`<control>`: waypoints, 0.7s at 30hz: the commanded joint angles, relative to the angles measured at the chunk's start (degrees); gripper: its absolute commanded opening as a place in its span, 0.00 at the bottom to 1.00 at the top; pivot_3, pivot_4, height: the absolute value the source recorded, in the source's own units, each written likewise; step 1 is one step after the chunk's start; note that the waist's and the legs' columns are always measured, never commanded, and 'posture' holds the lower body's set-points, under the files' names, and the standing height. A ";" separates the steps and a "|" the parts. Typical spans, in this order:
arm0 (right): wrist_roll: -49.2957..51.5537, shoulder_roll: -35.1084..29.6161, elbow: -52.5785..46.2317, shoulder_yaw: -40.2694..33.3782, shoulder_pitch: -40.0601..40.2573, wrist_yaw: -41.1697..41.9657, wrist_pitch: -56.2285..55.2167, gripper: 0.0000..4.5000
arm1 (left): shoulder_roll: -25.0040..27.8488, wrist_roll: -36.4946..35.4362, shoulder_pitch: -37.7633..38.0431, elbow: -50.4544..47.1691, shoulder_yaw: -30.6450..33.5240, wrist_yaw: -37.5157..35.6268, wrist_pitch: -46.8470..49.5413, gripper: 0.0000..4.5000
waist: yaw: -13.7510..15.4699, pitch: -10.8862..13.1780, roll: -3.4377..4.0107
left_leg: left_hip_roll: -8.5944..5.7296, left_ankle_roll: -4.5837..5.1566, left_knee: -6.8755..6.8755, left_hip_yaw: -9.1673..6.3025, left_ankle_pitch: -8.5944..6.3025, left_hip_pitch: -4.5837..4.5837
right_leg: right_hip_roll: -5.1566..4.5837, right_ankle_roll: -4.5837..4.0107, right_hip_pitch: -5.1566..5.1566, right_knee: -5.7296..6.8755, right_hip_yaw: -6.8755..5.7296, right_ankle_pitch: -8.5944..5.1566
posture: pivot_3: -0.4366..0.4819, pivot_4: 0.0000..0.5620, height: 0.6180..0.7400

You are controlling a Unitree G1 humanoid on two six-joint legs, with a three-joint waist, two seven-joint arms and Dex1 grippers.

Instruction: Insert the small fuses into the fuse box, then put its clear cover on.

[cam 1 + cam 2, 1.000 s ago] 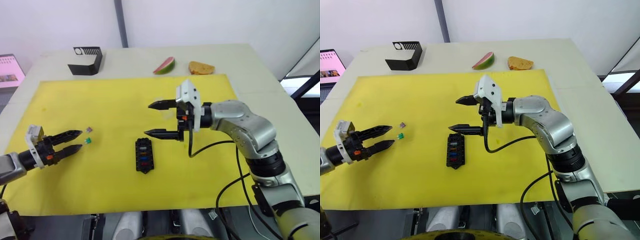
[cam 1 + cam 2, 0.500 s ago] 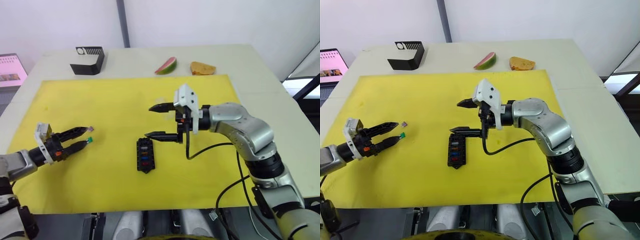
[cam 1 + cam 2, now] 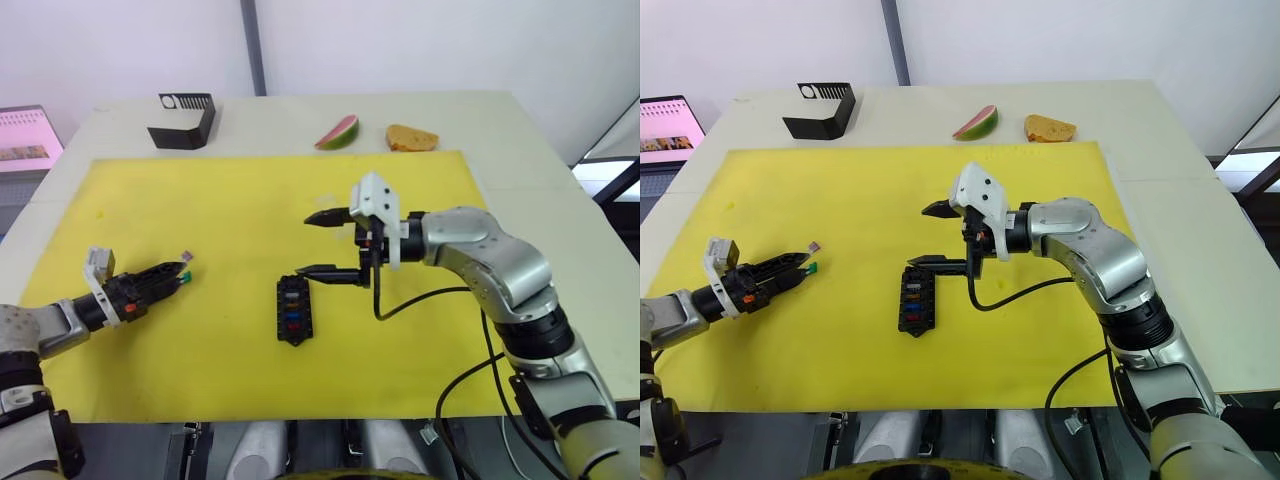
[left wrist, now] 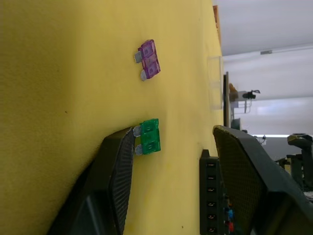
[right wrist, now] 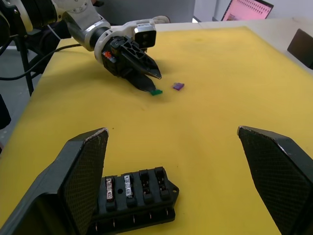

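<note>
The black fuse box (image 3: 293, 310) lies mid-mat with some coloured fuses in its slots. A green fuse (image 4: 148, 136) and a purple fuse (image 4: 148, 58) lie on the yellow mat (image 3: 230, 200) to its left. My left gripper (image 3: 180, 272) is open and low on the mat. One of its fingertips (image 4: 124, 142) touches the green fuse, and the purple fuse sits just beyond. My right gripper (image 3: 305, 244) hangs open over the fuse box's far end, holding nothing. A faint clear rectangle, likely the clear cover (image 4: 213, 81), lies farther back on the mat.
A black bracket with white stripes (image 3: 182, 120) stands at the table's far left. A watermelon slice (image 3: 336, 131) and a bread piece (image 3: 412, 137) lie beyond the mat's far edge. A pink screen (image 3: 28, 135) sits off the table's left.
My left gripper has slid forward along the mat until a fingertip reaches the green fuse, and its fingers have narrowed. The right gripper has hardly moved. The camera has shifted slightly.
</note>
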 commanded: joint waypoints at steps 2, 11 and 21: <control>-0.19 -0.59 -1.87 -1.06 -0.38 0.41 -1.18 1.00 | -0.92 3.33 1.05 2.41 -2.75 0.20 -2.94 0.59 | -0.01 -0.06 0.11 | 0.00 0.00 0.00 0.00 0.00 0.02 | 0.00 0.00 0.00 0.01 0.00 0.00 | 0.48 0.27 1.00; 0.09 -0.90 -1.79 -0.92 -0.46 1.30 -1.50 1.00 | 1.97 1.68 2.06 1.83 -0.14 -3.27 -2.35 0.02 | -0.54 -0.18 0.30 | 0.00 0.01 -0.01 -0.01 0.00 0.02 | 0.01 0.00 -0.01 0.02 0.00 0.00 | 0.48 0.27 1.00; 3.58 -0.02 -3.88 -3.56 -0.33 0.43 0.41 1.00 | 5.70 -7.34 -0.71 -9.02 10.28 -1.17 7.11 0.02 | -1.29 -0.16 0.22 | 0.03 0.00 -0.04 -0.03 0.00 -0.08 | 0.03 -0.01 -0.10 0.03 0.00 -0.01 | 0.48 0.27 1.00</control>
